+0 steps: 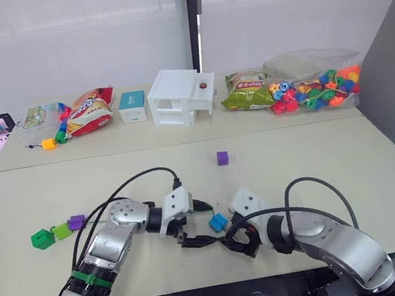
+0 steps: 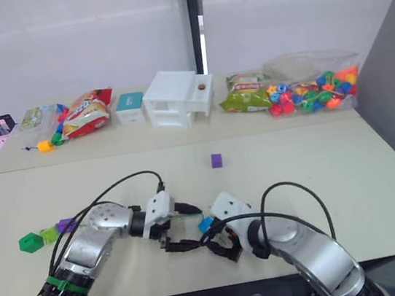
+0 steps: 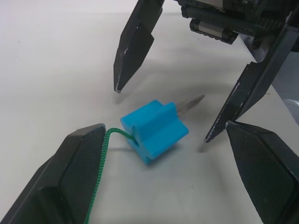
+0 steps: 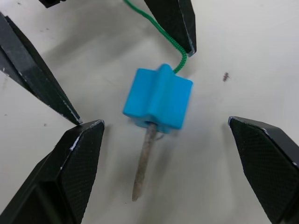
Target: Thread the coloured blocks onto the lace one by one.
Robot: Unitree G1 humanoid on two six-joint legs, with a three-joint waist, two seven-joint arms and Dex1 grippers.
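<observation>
I find the blue block (image 4: 158,103) on the table (image 1: 318,168), the lace (image 4: 161,32) through it and the pale tip (image 4: 142,165) protruding. Both hands, left (image 3: 163,186) and right (image 4: 187,163), are spread, empty. A purple block (image 1: 222,158) remains loose; three blocks (image 1: 58,231) lie left.

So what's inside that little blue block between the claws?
The lace runs through the blue block: green cord enters one side, the pale tip pokes out the other. The stretch inside is hidden.
</observation>
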